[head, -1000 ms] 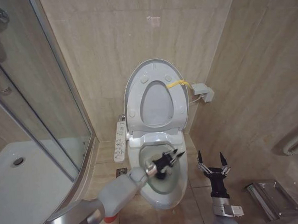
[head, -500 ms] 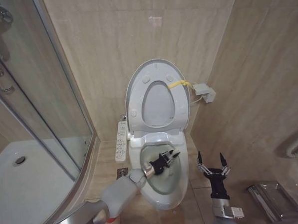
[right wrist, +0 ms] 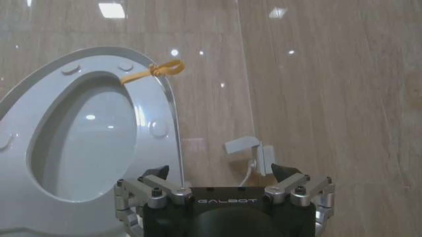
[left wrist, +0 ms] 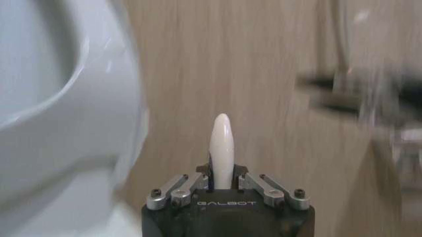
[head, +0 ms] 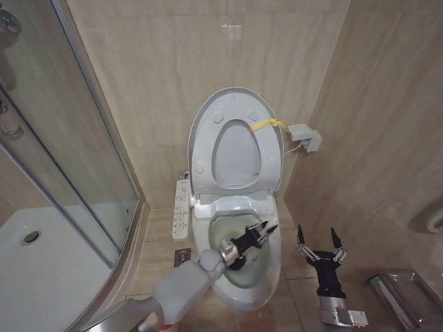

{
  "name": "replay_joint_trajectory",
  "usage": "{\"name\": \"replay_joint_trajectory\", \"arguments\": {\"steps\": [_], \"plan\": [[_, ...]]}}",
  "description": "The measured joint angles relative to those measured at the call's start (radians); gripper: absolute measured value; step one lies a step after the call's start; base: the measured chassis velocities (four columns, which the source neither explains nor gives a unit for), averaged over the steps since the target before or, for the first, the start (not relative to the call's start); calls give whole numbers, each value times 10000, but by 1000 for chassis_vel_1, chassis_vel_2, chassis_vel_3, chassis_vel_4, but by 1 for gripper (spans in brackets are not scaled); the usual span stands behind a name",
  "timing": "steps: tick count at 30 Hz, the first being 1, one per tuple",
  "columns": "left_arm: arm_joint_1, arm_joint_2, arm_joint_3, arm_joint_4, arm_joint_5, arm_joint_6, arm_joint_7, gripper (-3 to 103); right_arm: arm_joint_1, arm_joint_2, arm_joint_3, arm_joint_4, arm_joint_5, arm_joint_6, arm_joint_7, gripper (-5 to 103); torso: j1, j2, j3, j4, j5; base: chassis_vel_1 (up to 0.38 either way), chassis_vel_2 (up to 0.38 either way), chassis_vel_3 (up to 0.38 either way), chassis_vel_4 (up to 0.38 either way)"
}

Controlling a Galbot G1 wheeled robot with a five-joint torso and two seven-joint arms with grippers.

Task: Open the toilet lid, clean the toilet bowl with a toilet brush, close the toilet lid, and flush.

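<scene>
The toilet brush [left wrist: 221,148] is held in the left gripper [head: 256,235], which is clenched tight on its thin white handle. In the left wrist view the white stick pokes out from between the fingers, with the white rim of the bowl just beside it. The brush head can be seen in the bowl, just below the gripper. The left gripper hangs over the toilet bowl [head: 246,280], above the open hole, and its grey arm reaches in from the floor side. The bowl is white on the outside and looks a bit yellow and dark inside. The toilet lid [head: 235,139] is up, leaning back against the wall, with a yellow strap [head: 264,124] tied at its edge and little round bumps on its face. A white button panel [head: 179,207] sits along the bowl's left side. The right gripper [head: 320,246] waits near the floor, just right of the bowl, with its fingers spread apart and nothing in them. A glass shower door [head: 49,130] stands on the left.
</scene>
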Motion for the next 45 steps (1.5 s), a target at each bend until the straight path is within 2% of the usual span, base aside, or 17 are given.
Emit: {"name": "replay_joint_trajectory", "arguments": {"steps": [3, 6, 8, 13, 14, 17, 21, 25, 26, 27, 29, 32, 36, 38, 41, 43, 45], "plan": [[-95, -163, -147, 21, 139, -58, 29, 19, -5, 54, -3, 1, -4, 4, -1, 100, -2, 2, -3, -15, -7, 0, 0, 0, 0], [-43, -172, -309, 955, 474, -223, 151, 19, 1, 87, -70, 26, -29, 5, -14, 100, -1, 0, -1, -7, 2, 0, 0, 0, 0], [70, -70, -431, 1715, 612, -390, 242, 19, -13, 108, -123, 95, -46, 6, -41, 100, -1, 0, 0, 13, 2, 0, 0, 0, 0], [-54, -55, -578, 936, 332, -307, 133, 19, -12, 128, -106, 88, -58, 14, -62, 100, 1, -2, 3, 12, 4, 0, 0, 0, 0], [-192, -211, -653, 559, 166, -234, 38, 19, -24, 139, -69, 90, -60, 20, -63, 100, -1, 0, -2, -4, -3, 0, 0, 0, 0], [-235, -290, -677, 676, 204, -245, 54, 19, -39, 145, -64, 90, -64, 30, -62, 100, -3, 3, -4, -17, -6, -30, -37, -7, -11], [-123, -181, -594, 2256, 418, -351, 265, 19, -116, 136, -73, 197, -74, 37, -62, 100, -1, 0, -1, 14, 1, 0, 0, 0, 0], [-157, -58, -512, 1651, 200, -277, 263, 19, -150, 118, -31, 251, -70, 39, -62, 100, -1, 0, 0, 19, 4, 6, 14, 0, -1], [-316, -155, -290, 375, -240, -96, 49, 19, -190, 112, 39, 305, -69, 40, -58, 100, -1, 1, -3, -5, -4, 0, 0, 0, 0], [-198, -200, 20, 198, -342, 12, -28, 19, -245, 114, 64, 309, -65, 60, -52, 100, -1, 1, -2, -14, -4, -20, -64, -13, -12], [-108, -167, 86, 424, -248, -21, -1, 19, -245, 113, 63, 309, -65, 66, -52, 100, -2, 1, -1, -11, -4, -41, -64, -13, 3], [204, 124, 71, 1173, 79, -209, 87, 19, -273, 80, 58, 380, -11, 73, -50, 100, -2, 1, -2, 13, 0, 0, 0, 0, 0], [221, 246, 91, 601, -9, -199, -45, 19, -244, 76, 71, 382, 5, 72, -54, 100, -2, 1, -1, 16, 6, 0, 0, 0, 0], [194, 204, 93, 464, -28, -189, -70, 19, -243, 87, 80, 384, 7, 71, -52, 100, -1, 0, 0, 14, 6, 0, 0, 0, 0], [0, -237, -55, 668, -21, -199, -107, 19, -242, 128, 57, 386, 0, 71, -50, 100, -2, 2, -2, -16, -5, 0, 0, 0, 0], [0, -236, -62, 1021, 33, -204, -94, 19, -236, 126, 42, 385, -6, 71, -47, 100, -2, 1, -1, -10, -3, -25, -59, -3, -9], [2, -161, -112, 1781, 110, -226, 7, 19, -226, 110, 8, 384, -15, 67, -49, 100, -1, 0, -1, 10, 3, -24, -29, 9, 11]]}}
